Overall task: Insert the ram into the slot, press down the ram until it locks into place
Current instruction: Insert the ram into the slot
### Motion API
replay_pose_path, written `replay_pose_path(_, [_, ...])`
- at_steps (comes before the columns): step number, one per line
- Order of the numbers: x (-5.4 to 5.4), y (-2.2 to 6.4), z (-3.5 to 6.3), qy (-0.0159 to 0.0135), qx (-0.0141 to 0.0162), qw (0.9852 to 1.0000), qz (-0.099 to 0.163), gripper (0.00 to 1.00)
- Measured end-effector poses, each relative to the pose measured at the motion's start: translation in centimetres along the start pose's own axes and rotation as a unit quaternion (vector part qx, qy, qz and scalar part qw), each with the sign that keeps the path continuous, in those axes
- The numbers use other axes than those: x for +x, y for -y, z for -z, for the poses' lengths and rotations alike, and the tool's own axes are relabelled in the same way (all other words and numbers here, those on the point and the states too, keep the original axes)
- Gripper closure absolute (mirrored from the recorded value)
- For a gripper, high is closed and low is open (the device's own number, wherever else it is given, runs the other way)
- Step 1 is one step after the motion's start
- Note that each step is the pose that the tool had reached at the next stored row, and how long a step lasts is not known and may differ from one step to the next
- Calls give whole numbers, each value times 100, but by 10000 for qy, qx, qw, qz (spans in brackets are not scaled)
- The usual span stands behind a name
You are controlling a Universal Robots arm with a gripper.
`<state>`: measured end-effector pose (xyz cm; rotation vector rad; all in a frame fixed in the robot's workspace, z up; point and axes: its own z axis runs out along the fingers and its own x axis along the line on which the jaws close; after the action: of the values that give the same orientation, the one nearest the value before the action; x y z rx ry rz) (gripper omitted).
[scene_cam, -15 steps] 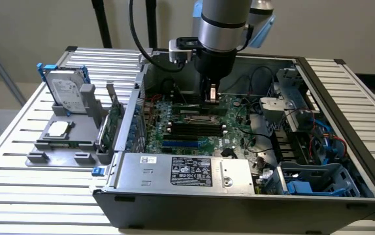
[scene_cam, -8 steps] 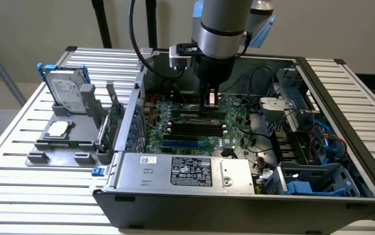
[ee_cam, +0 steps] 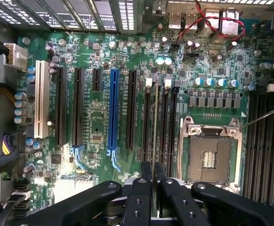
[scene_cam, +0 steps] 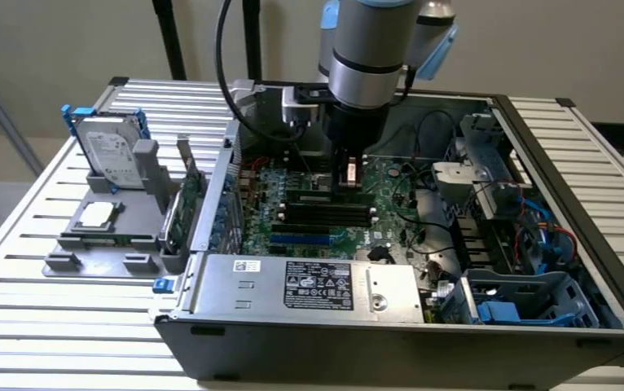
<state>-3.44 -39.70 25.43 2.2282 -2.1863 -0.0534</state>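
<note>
My gripper (ee_cam: 154,172) hangs over the motherboard (ee_cam: 94,117) inside the open computer case (scene_cam: 573,187). Both black fingers (ee_cam: 141,197) are shut on the ram (ee_cam: 154,136), a thin strip seen edge-on. It runs lengthwise over a group of long black memory slots (ee_cam: 148,122) with pale end clips, lined up between two of them. I cannot tell whether its lower edge touches a slot. In the exterior view the gripper (scene_cam: 347,179) sits low over the board, just behind the black slots (scene_cam: 323,213).
A blue slot (ee_cam: 113,108) and a white one (ee_cam: 41,99) lie beside the black ones. The CPU socket (ee_cam: 210,153) is close by, with more black slots (ee_cam: 261,141) beyond it. Outside the case stand a hard drive (scene_cam: 111,155) and an upright green card (scene_cam: 187,204); the power supply (scene_cam: 306,285) fills the case's front.
</note>
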Motion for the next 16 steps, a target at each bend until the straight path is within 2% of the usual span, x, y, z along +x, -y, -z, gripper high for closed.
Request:
replay_pose_path(7, [1,3,-87,-62,-1,10000,-30,86])
replay_pose_path(10, [0,4,-118,-106,-2,9999,-40,86])
replay_pose_path(13, [-6,5,-138,-169,-4,9998,-46,86])
replay_pose_path(16, [-7,6,-139,-180,-5,9998,-45,86])
